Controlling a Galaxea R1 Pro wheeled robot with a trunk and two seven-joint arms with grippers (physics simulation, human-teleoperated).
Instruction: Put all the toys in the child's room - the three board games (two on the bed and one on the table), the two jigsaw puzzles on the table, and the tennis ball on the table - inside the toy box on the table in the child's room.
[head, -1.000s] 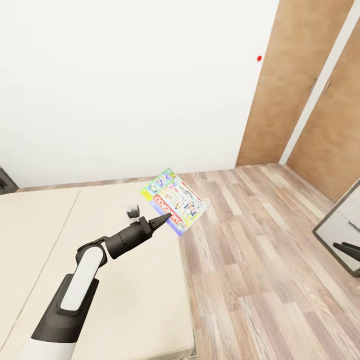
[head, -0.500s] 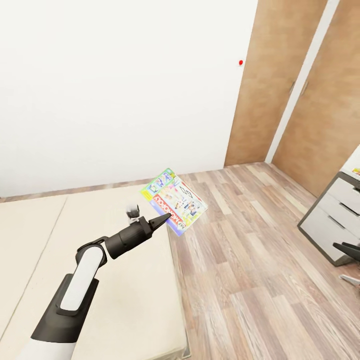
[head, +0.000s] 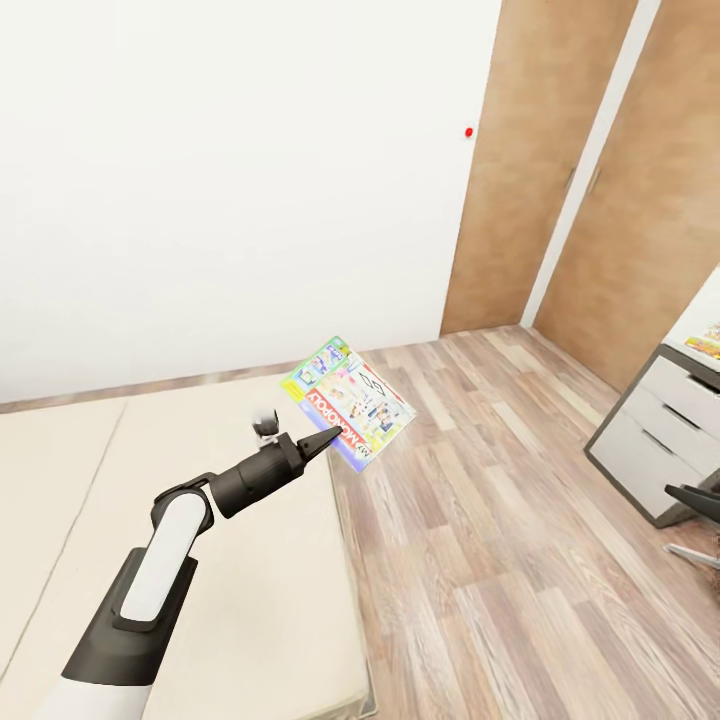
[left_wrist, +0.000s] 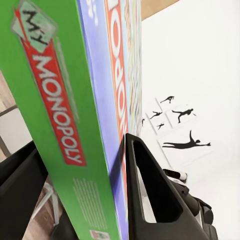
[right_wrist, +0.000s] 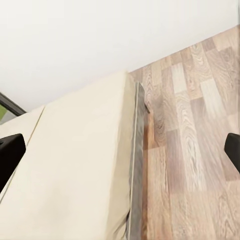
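My left gripper (head: 338, 433) is shut on the white-green Monopoly board game (head: 350, 398) and holds it in the air over the bed's edge. In the left wrist view the box (left_wrist: 75, 100) stands on edge between the two black fingers (left_wrist: 150, 195). The beige bed (head: 200, 500) lies below my left arm. The table's light grey end with white drawers (head: 645, 440) stands at the right, with a small colourful flat thing (head: 710, 340) on top that I cannot identify. My right gripper (right_wrist: 120, 152) is open and holds nothing. The toy box and tennis ball are out of view.
Brown wooden wardrobe doors (head: 600, 180) line the far right wall. Wood-plank floor (head: 500, 520) runs between the bed and the desk. Black baseball-player silhouette prints (left_wrist: 185, 145) hang on a white wall. The bed's edge (right_wrist: 135, 165) borders the floor.
The whole picture has shifted left, so the camera has turned right: the desk's drawers have come into view. My left arm and the Monopoly box keep their place in the picture.
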